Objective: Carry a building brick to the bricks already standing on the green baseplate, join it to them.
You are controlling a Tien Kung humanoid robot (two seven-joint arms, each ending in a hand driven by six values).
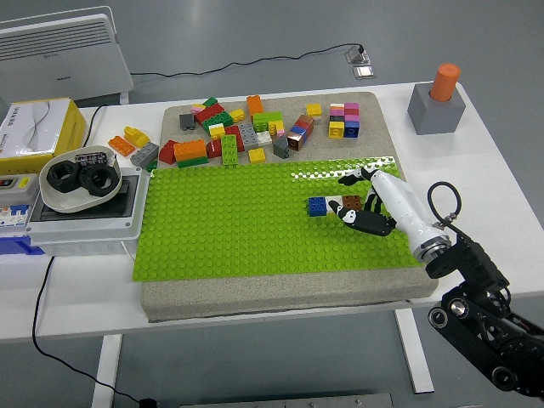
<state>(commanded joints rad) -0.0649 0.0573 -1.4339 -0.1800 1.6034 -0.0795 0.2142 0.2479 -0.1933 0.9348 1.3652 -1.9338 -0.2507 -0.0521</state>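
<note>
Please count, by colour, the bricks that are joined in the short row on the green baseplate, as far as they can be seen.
Blue brick: 1
White brick: 1
Brown brick: 1
Total: 3, on the green baseplate. The right hand covers the row's right end, so more could be hidden there.

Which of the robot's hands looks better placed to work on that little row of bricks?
The right hand: it is already at the brown end of the brick row on the green baseplate. No left arm shows.

Orange cylinder [445, 81] atop grey block [435, 109]
</note>
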